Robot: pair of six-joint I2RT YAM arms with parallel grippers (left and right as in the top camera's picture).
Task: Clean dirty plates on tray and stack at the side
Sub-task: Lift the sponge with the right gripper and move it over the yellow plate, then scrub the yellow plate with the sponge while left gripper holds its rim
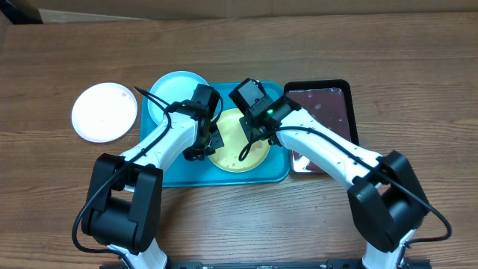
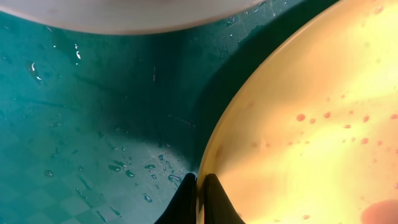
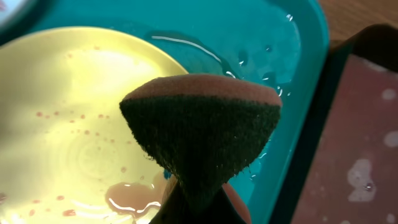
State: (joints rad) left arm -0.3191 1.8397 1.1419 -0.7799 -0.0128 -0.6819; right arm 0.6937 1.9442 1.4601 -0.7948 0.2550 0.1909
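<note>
Sponge [image 3: 199,134] pinched tight in right gripper [image 3: 196,205], hanging over right edge of yellow-green plate [image 3: 74,124] on tray [image 3: 298,62]; red-spattered face spread out to sponge's left. Left gripper [image 2: 198,202] clamped shut on opposite rim, nearer arm for steadying.

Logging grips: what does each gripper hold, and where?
Left gripper: yellow-green round plastic plate, by its rim. Right gripper: dark brown-backed sponge, by its middle.

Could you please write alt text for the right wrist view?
The jaws pinch a sponge, dark scouring side facing the camera, over a yellow-green plate speckled with reddish drops. The plate lies in a wet turquoise tray beside a black tray.
</note>
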